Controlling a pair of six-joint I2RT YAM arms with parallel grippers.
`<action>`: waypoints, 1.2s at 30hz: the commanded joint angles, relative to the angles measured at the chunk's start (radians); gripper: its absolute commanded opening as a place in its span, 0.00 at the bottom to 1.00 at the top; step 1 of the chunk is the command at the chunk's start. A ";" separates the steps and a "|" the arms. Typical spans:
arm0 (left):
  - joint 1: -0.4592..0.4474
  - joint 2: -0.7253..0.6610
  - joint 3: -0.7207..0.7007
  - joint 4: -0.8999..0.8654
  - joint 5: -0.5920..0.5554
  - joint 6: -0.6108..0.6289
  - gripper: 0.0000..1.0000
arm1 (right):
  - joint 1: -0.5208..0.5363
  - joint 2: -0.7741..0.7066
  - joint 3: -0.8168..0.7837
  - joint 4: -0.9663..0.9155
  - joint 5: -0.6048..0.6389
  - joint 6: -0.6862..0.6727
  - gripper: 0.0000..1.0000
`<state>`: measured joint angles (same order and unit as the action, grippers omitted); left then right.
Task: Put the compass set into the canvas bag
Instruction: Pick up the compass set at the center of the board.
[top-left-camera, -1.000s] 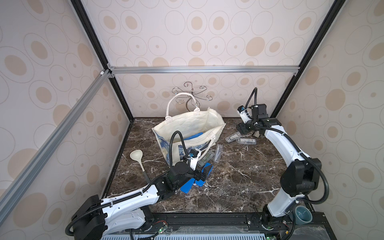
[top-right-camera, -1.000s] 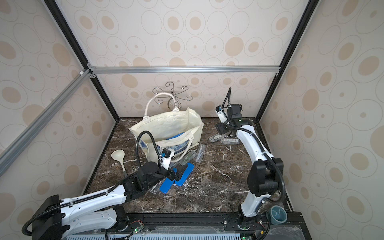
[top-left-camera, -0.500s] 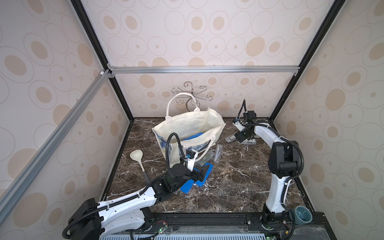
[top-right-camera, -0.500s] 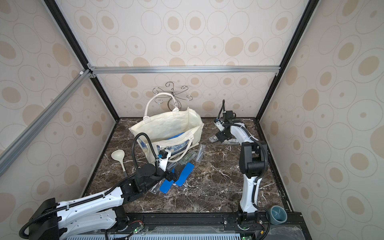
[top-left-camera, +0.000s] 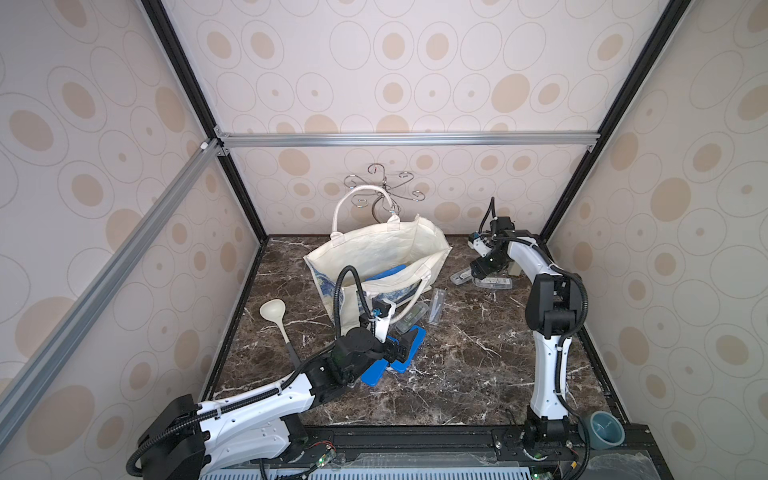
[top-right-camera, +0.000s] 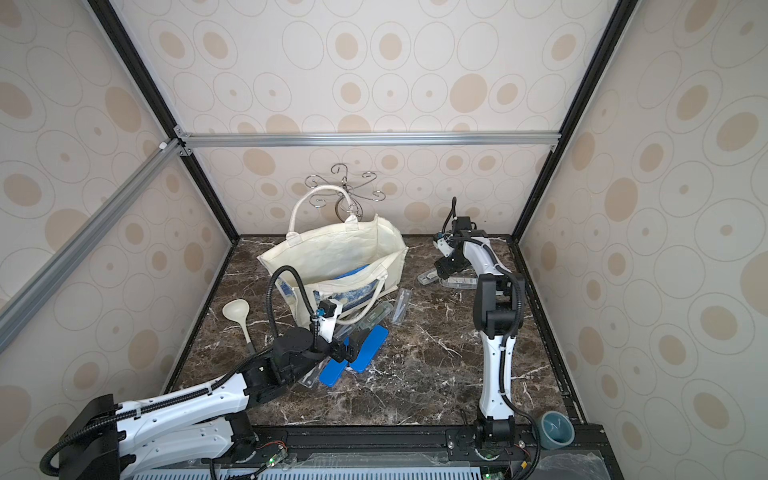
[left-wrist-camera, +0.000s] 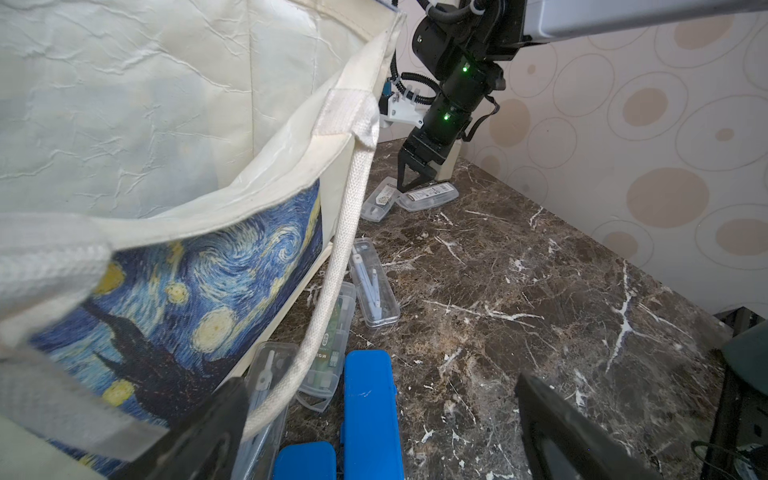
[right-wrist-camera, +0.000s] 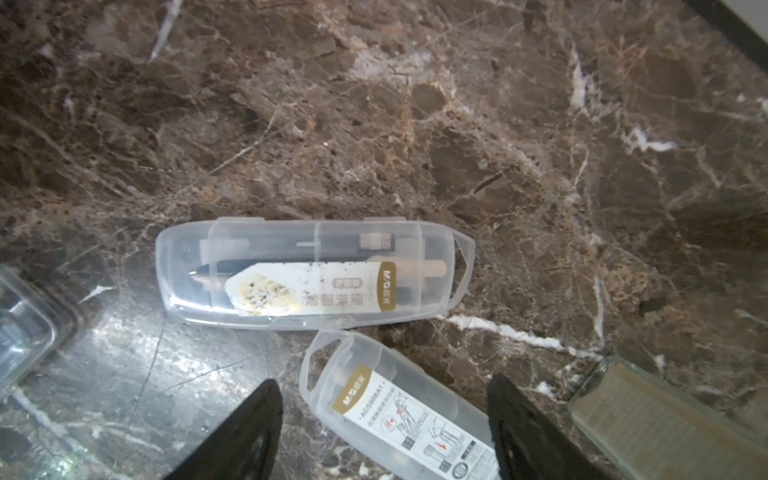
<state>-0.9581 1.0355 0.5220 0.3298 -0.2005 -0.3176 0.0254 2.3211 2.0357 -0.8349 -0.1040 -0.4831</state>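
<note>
The canvas bag (top-left-camera: 374, 253) (top-right-camera: 332, 253) stands open at the back middle, its starry print (left-wrist-camera: 199, 299) facing forward. A blue case (top-left-camera: 386, 274) lies inside it. Several clear compass set cases lie on the marble. Two of them (right-wrist-camera: 316, 274) (right-wrist-camera: 399, 415) are by my right gripper (right-wrist-camera: 384, 384) (top-left-camera: 478, 270), which is open and straddles the nearer one without touching it. Three more clear cases (top-left-camera: 436, 305) (top-left-camera: 411, 318) lie in front of the bag. My left gripper (left-wrist-camera: 380, 384) (top-left-camera: 401, 347) is wide open over a blue case (left-wrist-camera: 370, 415), beside the bag's hanging handle (left-wrist-camera: 345, 232).
A cream ladle (top-left-camera: 272, 309) lies at the left. A wire hook stand (top-left-camera: 382, 187) rises behind the bag. A glass jar (right-wrist-camera: 665, 415) sits close beside the right gripper, near the back right walls. A teal cup (top-left-camera: 606, 430) rests on the front rail.
The right arm's elbow has swung inward, away from the right wall, and its gripper has come down over the two clear cases with the jaws spreading wider. The left arm has shifted only slightly.
</note>
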 joint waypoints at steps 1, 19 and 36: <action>0.005 0.004 0.024 0.000 -0.016 -0.008 1.00 | -0.020 0.030 0.033 -0.101 -0.042 0.028 0.80; 0.005 0.017 0.028 0.002 -0.011 0.006 1.00 | -0.044 0.017 -0.042 -0.189 -0.105 -0.006 0.79; 0.005 0.035 0.047 -0.006 -0.009 0.011 1.00 | -0.041 0.016 -0.038 -0.054 -0.107 0.018 0.80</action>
<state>-0.9581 1.0622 0.5251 0.3256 -0.2066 -0.3168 -0.0170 2.3119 1.9659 -0.8680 -0.1925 -0.4538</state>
